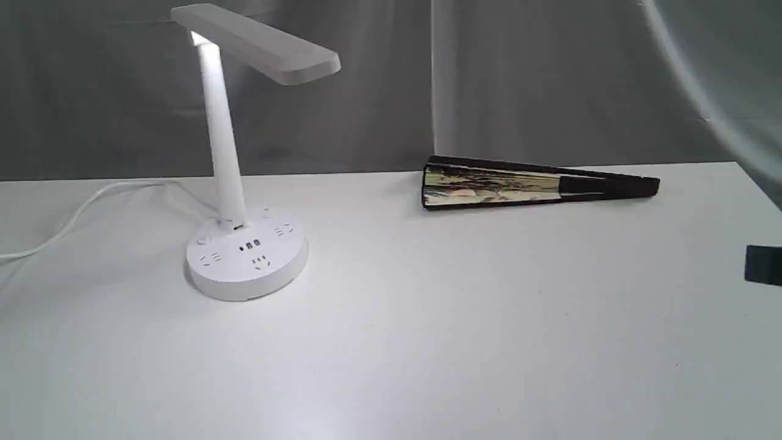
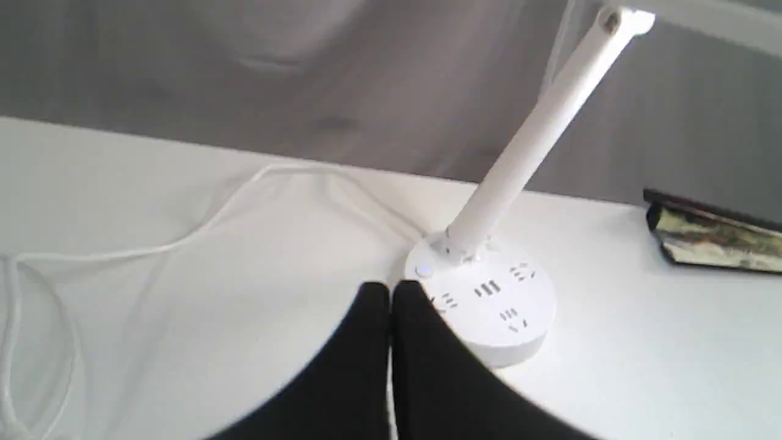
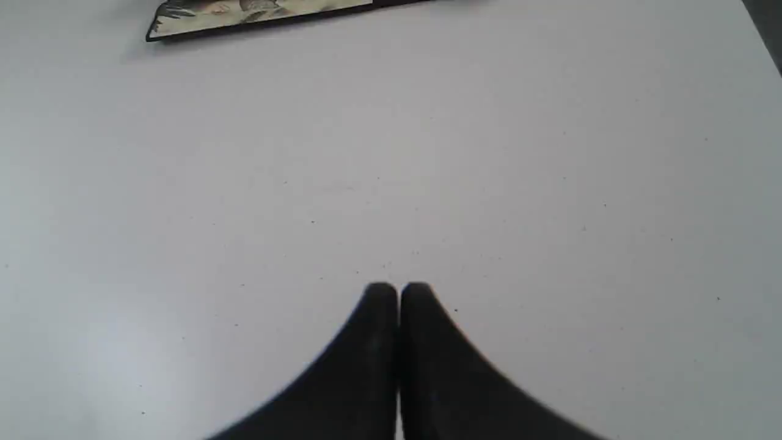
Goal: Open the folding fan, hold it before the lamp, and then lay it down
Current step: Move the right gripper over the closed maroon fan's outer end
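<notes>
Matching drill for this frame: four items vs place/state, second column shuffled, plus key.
1 folding fan
2 lamp
3 left gripper
4 right gripper

A shut, aimed at the lamp's base
B lying on the table, nearly folded
C shut, over the table, fan beyond it
D upright, left in exterior view

Pairs: 1-B; 2-D; 3-A; 4-C

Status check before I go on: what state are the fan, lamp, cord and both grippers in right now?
folding fan: lying on the table, only slightly spread, not held.
lamp: upright, lit, glow under its head.
cord: slack on the table.
left gripper: shut, empty, well short of the lamp.
right gripper: shut, empty, over bare table, apart from the fan.
</notes>
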`<state>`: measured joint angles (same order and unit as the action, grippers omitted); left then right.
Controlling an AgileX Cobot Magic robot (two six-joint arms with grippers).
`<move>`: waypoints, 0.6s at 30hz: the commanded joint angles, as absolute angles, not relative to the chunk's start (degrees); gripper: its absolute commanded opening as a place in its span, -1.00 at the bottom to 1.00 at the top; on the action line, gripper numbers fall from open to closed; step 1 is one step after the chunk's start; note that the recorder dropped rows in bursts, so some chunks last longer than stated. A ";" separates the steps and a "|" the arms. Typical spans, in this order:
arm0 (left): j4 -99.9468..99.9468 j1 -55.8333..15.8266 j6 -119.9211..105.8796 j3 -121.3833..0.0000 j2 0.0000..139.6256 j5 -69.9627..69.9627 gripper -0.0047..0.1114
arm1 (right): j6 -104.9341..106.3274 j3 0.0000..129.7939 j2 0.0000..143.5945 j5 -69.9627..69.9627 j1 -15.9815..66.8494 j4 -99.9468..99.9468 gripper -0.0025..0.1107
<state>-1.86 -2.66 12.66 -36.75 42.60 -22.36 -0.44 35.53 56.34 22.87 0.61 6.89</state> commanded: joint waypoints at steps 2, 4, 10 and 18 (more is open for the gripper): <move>-2.12 -2.90 13.01 -37.06 48.94 -21.23 -0.92 | -0.32 41.43 61.71 24.66 0.64 6.72 -0.96; -2.12 -2.90 13.01 -37.06 51.71 -21.23 -0.91 | 0.00 44.14 64.61 24.92 0.64 6.72 -0.96; -2.12 -2.90 13.01 -37.18 58.27 -21.23 -0.82 | 1.66 51.93 73.80 28.79 0.64 6.72 -0.63; -2.12 -2.90 12.86 -43.37 66.43 -26.04 -0.52 | 1.43 64.78 86.31 34.87 0.64 6.83 -0.41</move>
